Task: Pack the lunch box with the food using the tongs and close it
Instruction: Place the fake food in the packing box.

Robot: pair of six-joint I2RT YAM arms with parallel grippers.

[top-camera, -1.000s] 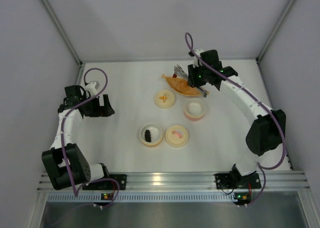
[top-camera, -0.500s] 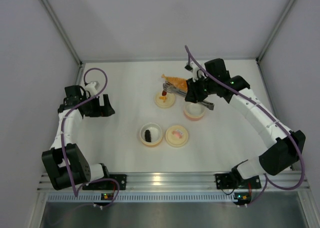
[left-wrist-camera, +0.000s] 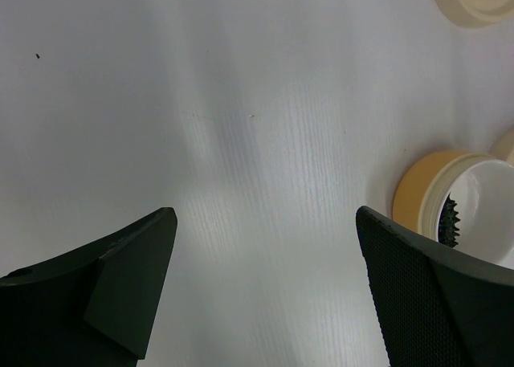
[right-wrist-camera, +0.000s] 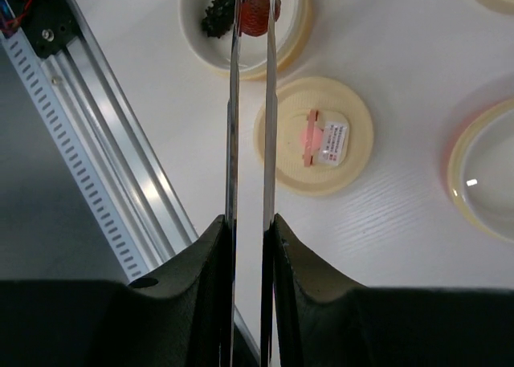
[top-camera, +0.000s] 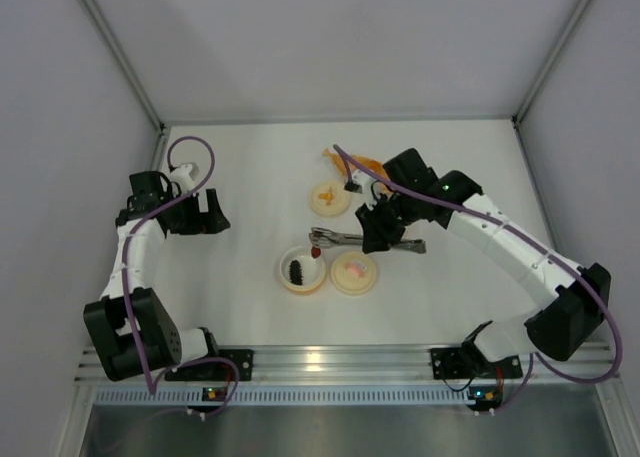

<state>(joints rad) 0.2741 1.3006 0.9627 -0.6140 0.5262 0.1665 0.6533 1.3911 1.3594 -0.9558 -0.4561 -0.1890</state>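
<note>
Right gripper (top-camera: 383, 229) is clamped on the one pair of tongs (top-camera: 345, 238). The tong tips pinch one dark red piece (top-camera: 316, 250) just over the bowl (top-camera: 284, 269), which holds one black ridged piece (top-camera: 297, 271). Two cream lids lie nearby: yellow-motif lid (top-camera: 329, 197) and pink-motif lid (top-camera: 354, 272). Left gripper (top-camera: 198, 215) is spread wide and empty, well apart.

A white table (top-camera: 250, 167) is enclosed by 3 pale grey walls (top-camera: 330, 37) and bordered by an aluminium rail (top-camera: 340, 359).
</note>
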